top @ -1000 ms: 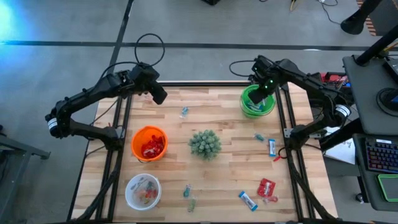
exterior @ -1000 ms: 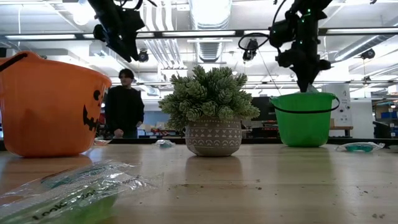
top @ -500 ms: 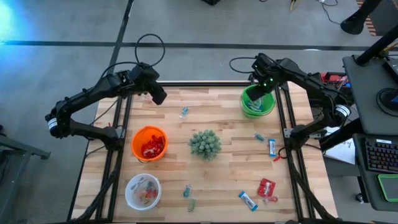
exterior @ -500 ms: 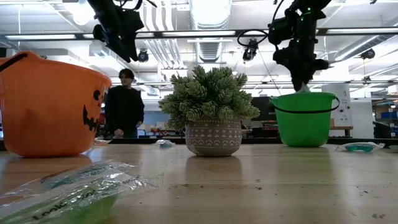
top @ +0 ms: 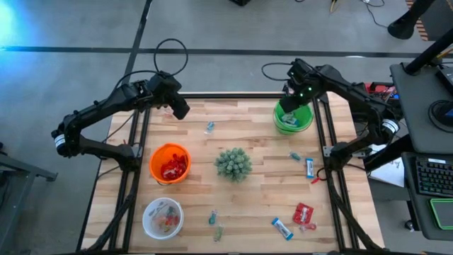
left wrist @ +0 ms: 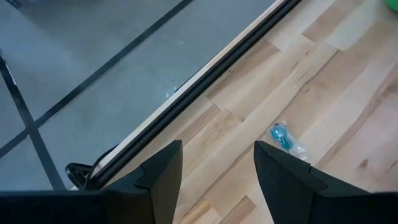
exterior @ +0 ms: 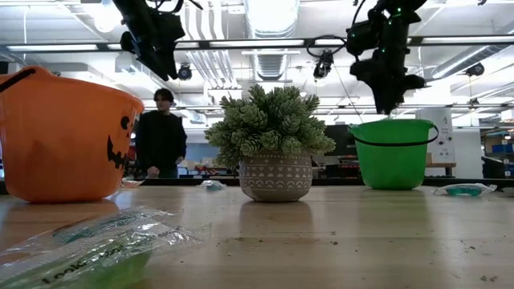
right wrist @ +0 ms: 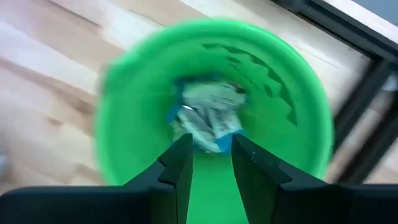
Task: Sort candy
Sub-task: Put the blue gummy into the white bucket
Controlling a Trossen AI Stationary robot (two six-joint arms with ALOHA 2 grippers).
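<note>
Candy lies scattered on the wooden table: a teal piece (top: 209, 127) near the far side, also in the left wrist view (left wrist: 283, 137); a teal piece (top: 294, 156), a blue-and-white bar (top: 309, 167), a red packet (top: 303, 212) and another bar (top: 282, 228) on the right. My right gripper (top: 289, 106) (right wrist: 211, 158) hovers open over the green bowl (top: 292, 117) (right wrist: 211, 106), which holds wrapped candy (right wrist: 208, 118). My left gripper (top: 180, 108) (left wrist: 217, 165) is open, raised over the table's far left part.
An orange bowl (top: 170, 163) with red candy and a clear bowl (top: 163, 217) stand on the left. A spiky potted plant (top: 233, 163) stands mid-table. Two teal pieces (top: 214, 223) lie near the near edge. A person (exterior: 161, 136) stands in the room behind.
My right gripper has risen a little from the green bowl's rim and shifted slightly toward the table's far side, staying above the bowl. The left arm has kept still.
</note>
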